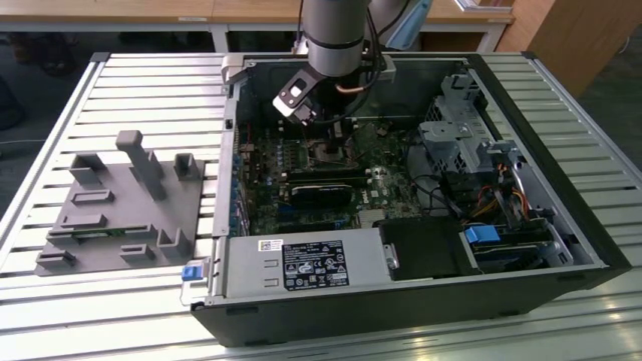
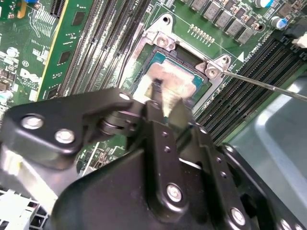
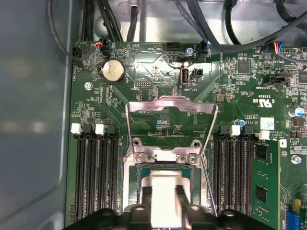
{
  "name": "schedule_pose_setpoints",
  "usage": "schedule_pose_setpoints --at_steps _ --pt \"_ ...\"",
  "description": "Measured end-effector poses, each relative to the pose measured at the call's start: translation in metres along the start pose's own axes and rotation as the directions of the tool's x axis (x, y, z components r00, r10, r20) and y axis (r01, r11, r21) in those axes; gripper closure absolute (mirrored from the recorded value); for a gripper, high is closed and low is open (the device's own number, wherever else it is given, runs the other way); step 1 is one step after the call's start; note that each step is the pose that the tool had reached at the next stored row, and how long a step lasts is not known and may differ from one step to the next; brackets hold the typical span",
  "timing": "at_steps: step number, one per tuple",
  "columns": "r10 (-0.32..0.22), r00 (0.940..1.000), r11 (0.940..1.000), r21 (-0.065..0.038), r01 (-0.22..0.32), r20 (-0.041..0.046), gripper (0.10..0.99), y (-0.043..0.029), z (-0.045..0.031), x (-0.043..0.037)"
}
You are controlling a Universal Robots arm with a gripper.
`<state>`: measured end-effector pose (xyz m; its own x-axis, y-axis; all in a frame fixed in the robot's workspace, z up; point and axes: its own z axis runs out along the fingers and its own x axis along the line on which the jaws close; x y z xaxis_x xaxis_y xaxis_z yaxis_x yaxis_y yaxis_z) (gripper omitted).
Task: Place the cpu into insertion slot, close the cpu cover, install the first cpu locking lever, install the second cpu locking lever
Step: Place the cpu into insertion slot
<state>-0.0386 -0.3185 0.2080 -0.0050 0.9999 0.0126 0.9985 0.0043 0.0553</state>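
Standing by the slatted metal desk [image 1: 120, 90], I see the arm reaching down into the open black computer case [image 1: 592, 233] that lies on its side there. A grey moulded parts tray [image 1: 120, 203] sits just beside the case on the exterior view's left. The work is at the first step. The cpu [image 3: 165, 203], a small flat square chip with a silvery-grey metal top, sits below the black fingers of the tool [image 2: 167, 103], which is half open and still closing over the chip's top, not gripping its edges. The chip is in the insertion slot [image 3: 143, 172], the square dark-framed socket on the green motherboard [image 3: 158, 67], with long black memory slots [image 3: 96, 177] on either side. Whether it rests fully in the socket or sits a little proud of it I cannot tell (the fingers hide its near edge). The cpu cover [image 3: 168, 101], a thin silvery metal frame with a large square window, is swung open and back from the socket, so nothing is closed yet. A thin wire locking lever [image 2: 259, 82] stands free beside the socket, unlatched. As I judge it, seating calls for the chip to be level and square to the frame, then let go without any push or sideways drag, since a tilted chip would likely not drop home.
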Motion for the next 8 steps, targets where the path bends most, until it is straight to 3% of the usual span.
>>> schedule_pose_setpoints --at_steps 5,8 --pt "0.000 1.0000 1.0000 0.000 0.000 -0.0002 0.961 0.0001 -0.0019 0.0001" --pt "0.000 1.0000 1.0000 0.000 0.000 0.0000 0.980 0.0002 -0.0029 0.0000"
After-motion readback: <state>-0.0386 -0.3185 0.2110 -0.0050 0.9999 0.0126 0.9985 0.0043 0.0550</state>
